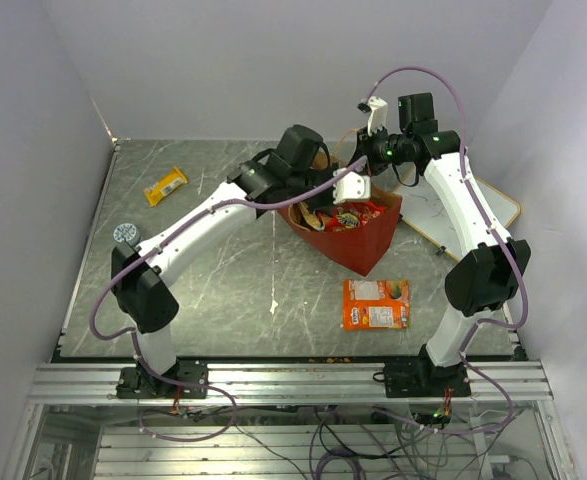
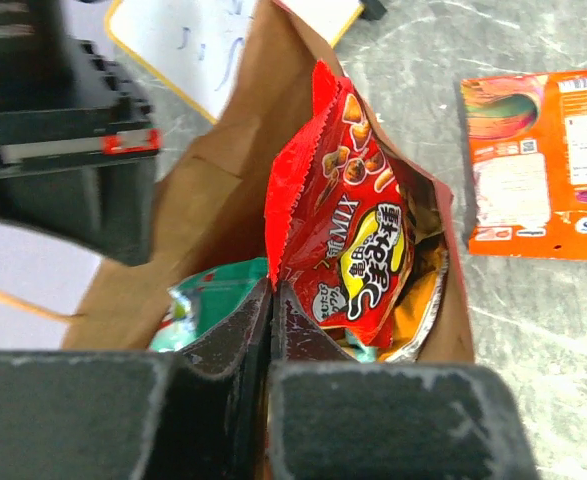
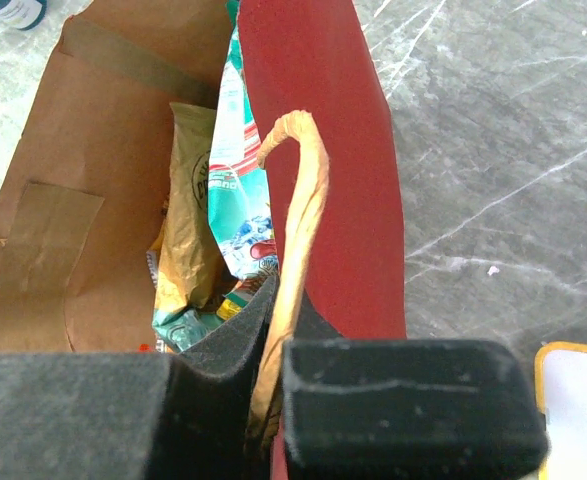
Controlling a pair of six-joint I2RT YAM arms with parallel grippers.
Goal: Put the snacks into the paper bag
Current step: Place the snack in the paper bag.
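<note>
Right tool (image 3: 276,330): I see it pinching the tan handle (image 3: 303,200) of the paper bag (image 3: 318,150). Left tool (image 2: 272,310): clamped on a red packet (image 2: 343,230) inside the bag. Orange pack (image 1: 376,303): flat on table (image 1: 223,290).

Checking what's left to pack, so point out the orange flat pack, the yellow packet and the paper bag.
orange flat pack (image 1: 376,304): top view, middle of its face
yellow packet (image 1: 165,186): top view, its middle
paper bag (image 1: 358,250): top view, red outer wall

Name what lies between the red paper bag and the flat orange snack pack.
Nothing: the top external view shows only bare grey marbled tabletop between the red paper bag and the flat orange snack pack nearer the arms.
</note>
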